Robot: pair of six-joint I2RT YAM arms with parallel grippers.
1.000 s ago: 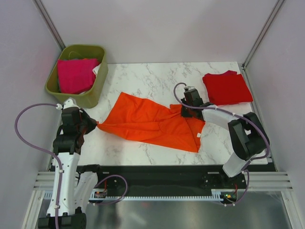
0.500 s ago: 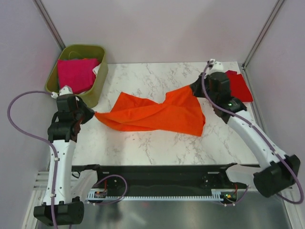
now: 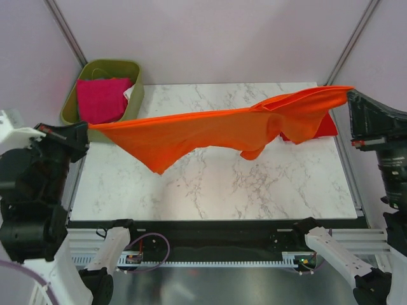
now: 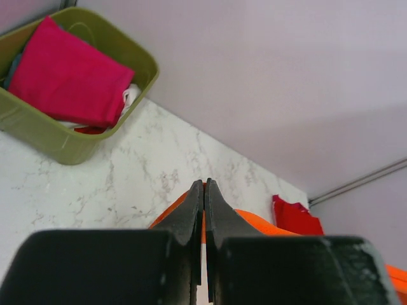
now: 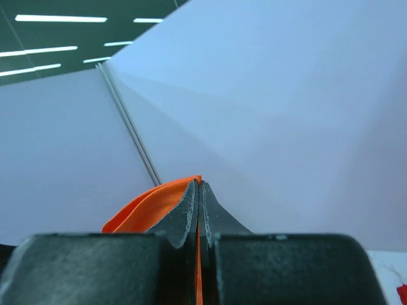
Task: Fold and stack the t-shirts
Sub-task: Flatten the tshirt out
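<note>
Left fingers: pressed together, clamped on one end of the orange shirt, out at 9 o'clock and raised well off the worktop.
Right fingers: closed tight too, with orange cloth pinched between them, up at 2 o'clock.
Orange shirt: fully airborne, stretched between the two arms, and nothing of it touches the marble.
Long axis: runs from 9 o'clock across to 2 o'clock. One loose flap hangs toward 6 o'clock and a bunch sags near the right end.
Key relation: the cloth lies inboard of both grips, and each arm holds one end, so neither is nearer. My read is that laying it flat needs both arms to come down together.
Red shirt: folded on the worktop at 2 o'clock, partly hidden under the orange cloth's right end. That end could drape over it.
Bin: olive-green, at the 10 o'clock corner.
Bin contents: the magenta shirt folded on top, and a bit of white cloth at its 3 o'clock side.
</note>
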